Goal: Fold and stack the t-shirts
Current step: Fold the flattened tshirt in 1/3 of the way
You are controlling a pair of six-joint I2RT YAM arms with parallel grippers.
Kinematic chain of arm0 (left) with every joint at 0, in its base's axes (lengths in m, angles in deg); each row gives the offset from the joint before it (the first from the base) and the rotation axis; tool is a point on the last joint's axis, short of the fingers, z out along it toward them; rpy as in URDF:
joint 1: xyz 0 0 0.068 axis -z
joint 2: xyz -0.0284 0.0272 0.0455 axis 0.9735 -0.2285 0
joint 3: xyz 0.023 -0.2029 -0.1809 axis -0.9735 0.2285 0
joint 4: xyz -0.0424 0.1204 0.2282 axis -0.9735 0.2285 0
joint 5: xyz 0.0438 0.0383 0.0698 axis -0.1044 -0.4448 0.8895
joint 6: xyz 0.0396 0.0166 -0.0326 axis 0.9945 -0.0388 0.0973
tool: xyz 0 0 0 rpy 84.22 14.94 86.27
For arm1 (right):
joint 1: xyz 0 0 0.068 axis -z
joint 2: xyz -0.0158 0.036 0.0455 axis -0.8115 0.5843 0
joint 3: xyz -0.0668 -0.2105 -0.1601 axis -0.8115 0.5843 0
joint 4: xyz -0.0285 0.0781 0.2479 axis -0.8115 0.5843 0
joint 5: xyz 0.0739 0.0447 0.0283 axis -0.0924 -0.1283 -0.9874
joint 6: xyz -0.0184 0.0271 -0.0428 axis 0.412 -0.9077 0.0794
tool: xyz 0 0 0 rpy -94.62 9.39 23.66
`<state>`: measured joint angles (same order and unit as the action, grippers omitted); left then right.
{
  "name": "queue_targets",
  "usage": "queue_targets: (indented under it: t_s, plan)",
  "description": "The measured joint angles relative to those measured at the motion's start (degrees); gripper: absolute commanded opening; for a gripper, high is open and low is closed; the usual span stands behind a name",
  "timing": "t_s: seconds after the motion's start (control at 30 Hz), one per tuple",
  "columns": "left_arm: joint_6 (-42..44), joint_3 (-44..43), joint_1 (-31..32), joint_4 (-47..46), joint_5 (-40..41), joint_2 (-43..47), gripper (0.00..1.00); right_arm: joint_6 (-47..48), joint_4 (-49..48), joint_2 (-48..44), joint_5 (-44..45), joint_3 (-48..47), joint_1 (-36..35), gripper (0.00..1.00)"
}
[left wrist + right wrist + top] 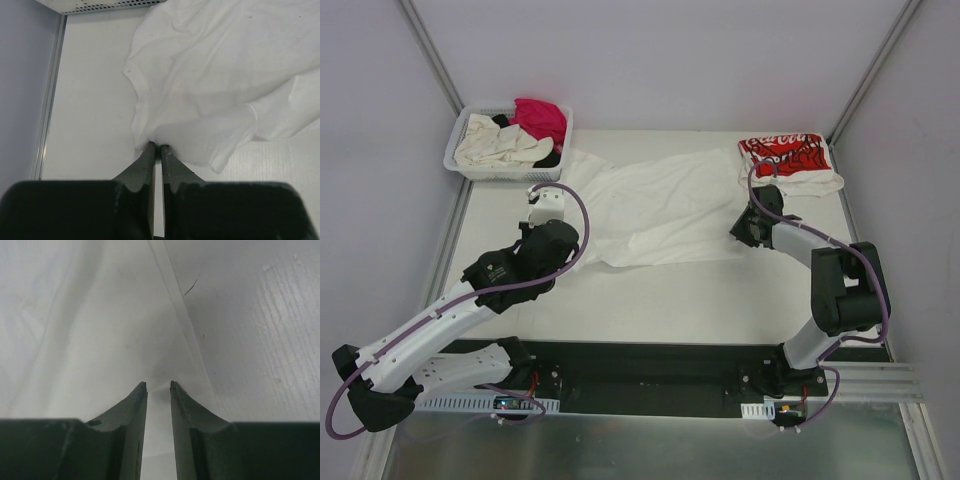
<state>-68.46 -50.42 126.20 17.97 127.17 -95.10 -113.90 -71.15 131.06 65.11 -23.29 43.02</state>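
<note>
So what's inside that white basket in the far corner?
The basket holds crumpled shirts: a cream one, a magenta one heaped toward the back, and a bit of black cloth peeking out. Anything beneath that pile is covered.

Bare counter lay open near the arms; the spread white shirt, basket and folded printed shirt crowded the far side.

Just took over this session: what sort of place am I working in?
Probably a lab test cell, not a home: plain white table boxed in by blank panels, two arms bolted to a rail, and a basket of shirts as props.
</note>
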Motion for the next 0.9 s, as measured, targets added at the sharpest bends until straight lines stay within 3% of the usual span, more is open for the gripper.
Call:
queue_targets:
  t_s: [0.9]
  plan:
    - [0.0, 0.0, 0.0, 0.0, -1.2, 0.0, 0.00, 0.0, -0.9, -0.7, 0.9, 2.0, 0.4, 0.28]
